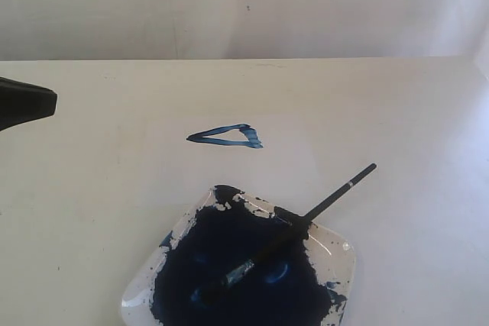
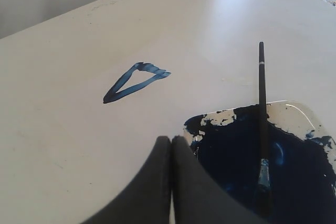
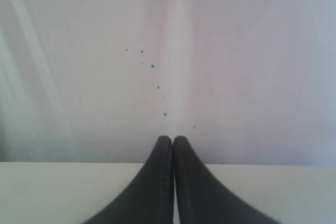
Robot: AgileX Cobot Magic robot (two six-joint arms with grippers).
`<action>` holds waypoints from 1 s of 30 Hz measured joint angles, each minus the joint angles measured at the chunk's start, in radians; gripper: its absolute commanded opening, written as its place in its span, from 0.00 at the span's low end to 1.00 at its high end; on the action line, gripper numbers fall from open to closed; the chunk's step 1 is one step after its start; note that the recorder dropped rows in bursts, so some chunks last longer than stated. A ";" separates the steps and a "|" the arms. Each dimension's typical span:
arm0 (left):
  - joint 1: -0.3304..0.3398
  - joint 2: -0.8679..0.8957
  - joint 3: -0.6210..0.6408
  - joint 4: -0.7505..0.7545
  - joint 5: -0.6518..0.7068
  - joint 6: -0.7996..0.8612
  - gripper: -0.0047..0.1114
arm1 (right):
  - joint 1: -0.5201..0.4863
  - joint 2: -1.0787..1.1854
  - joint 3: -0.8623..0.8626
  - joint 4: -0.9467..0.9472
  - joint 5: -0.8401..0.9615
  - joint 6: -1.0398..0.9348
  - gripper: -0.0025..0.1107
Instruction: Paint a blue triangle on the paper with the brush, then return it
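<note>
A small blue triangle (image 1: 226, 137) (image 2: 134, 81) is painted on the pale paper (image 1: 321, 124), whose edges barely show against the tabletop. The black-handled brush (image 1: 306, 223) (image 2: 262, 108) lies free across the clear paint tray (image 1: 340, 253) (image 2: 300, 109), bristles in the dark blue pool and handle end sticking out over the rim. My left gripper (image 1: 52, 102) (image 2: 171, 139) is shut and empty at the far left, well away from the brush. My right gripper (image 3: 172, 139) is shut and empty, facing the white wall; the exterior view does not show it.
The white wall (image 1: 244, 5) runs along the table's far edge (image 1: 244, 59). A few dark specks (image 3: 152, 66) dot the wall ahead of the right gripper. Bare cream tabletop (image 1: 92, 211) lies between the left gripper and the tray.
</note>
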 measured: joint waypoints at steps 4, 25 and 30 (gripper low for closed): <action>0.000 0.000 0.000 0.000 0.000 0.000 0.04 | -0.052 -0.051 0.000 0.000 0.000 0.000 0.02; 0.000 0.000 0.000 0.000 0.000 0.000 0.04 | -0.080 -0.093 0.009 -0.023 -0.045 0.000 0.02; 0.000 0.000 0.000 0.000 0.000 0.000 0.04 | -0.080 -0.085 0.100 -0.235 -0.059 0.016 0.02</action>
